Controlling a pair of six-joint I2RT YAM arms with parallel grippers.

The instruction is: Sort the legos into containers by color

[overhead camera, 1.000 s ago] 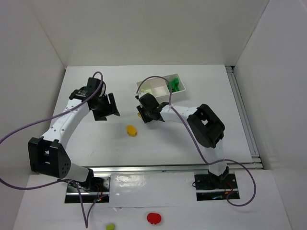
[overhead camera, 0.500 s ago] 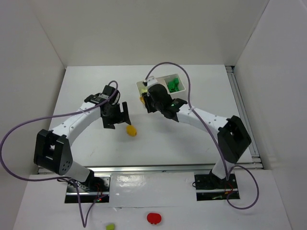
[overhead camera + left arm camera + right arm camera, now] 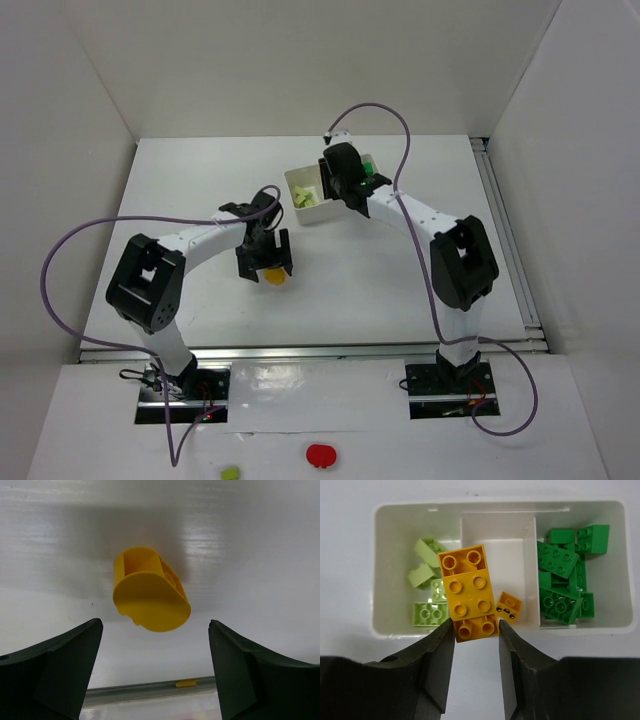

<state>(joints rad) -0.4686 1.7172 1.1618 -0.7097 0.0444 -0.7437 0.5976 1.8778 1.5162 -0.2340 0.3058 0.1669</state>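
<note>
Straddling the rounded piece on the desk, the left tool gapes; on closing, that curve could squirt free. Beyond, the right tool clamps an orange brick over the tray, astride its lime-side divider; dropped, it may missort.

**Hidden and Cut Off**

From above, the left gripper covers only the back edge of the yellow piece. The right gripper hides the middle compartment of the tray. In the right wrist view, the orange brick overlaps the lime bricks. The lime thing at the bottom edge is too small to identify.
</note>
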